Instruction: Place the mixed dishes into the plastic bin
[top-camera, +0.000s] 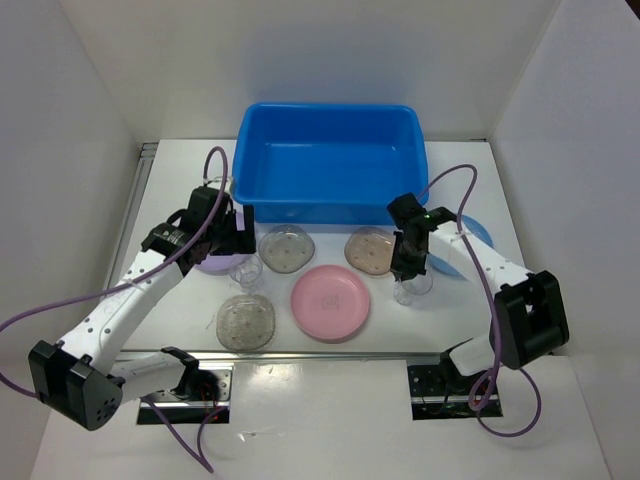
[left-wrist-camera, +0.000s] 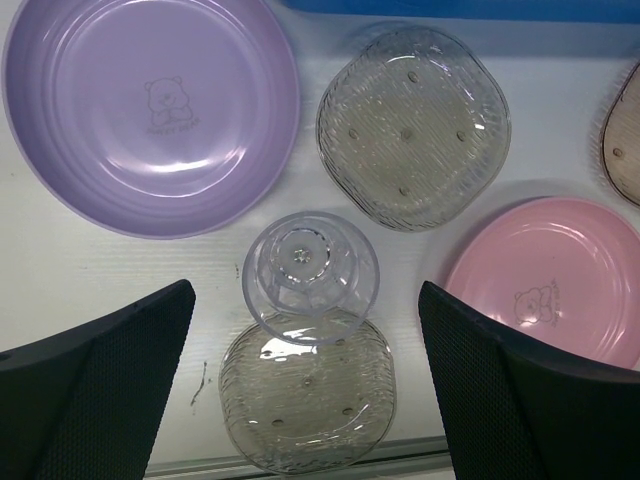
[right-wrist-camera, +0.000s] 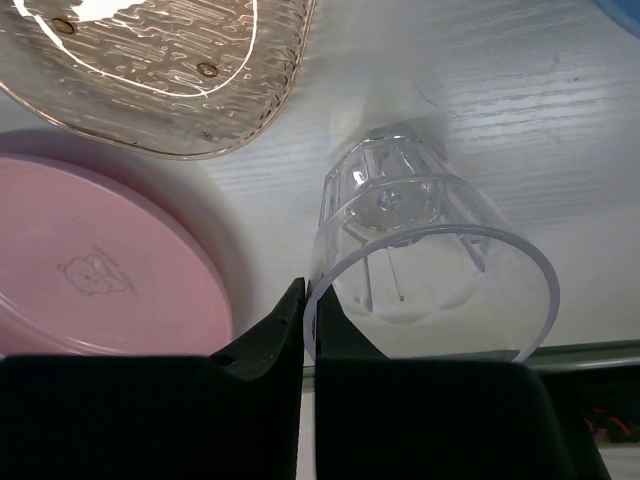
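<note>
The blue plastic bin (top-camera: 330, 160) stands at the back of the table. My right gripper (top-camera: 408, 265) is shut on the rim of a clear cup (right-wrist-camera: 430, 260), one finger inside and one outside, low over the table. My left gripper (top-camera: 225, 240) is open and empty above the second clear cup (left-wrist-camera: 310, 275), which stands between the lavender plate (left-wrist-camera: 150, 110) and a greyish speckled plate (left-wrist-camera: 305, 400). Another greyish plate (left-wrist-camera: 412, 125), a tan plate (right-wrist-camera: 150, 70) and the pink plate (top-camera: 331, 302) lie in front of the bin. The blue plate (top-camera: 472, 235) lies behind the right arm.
The bin's front wall (left-wrist-camera: 450, 5) is close beyond the plates. White enclosure walls (top-camera: 90, 120) surround the table. The table's front edge (top-camera: 320, 352) runs just past the nearest greyish plate and the held cup.
</note>
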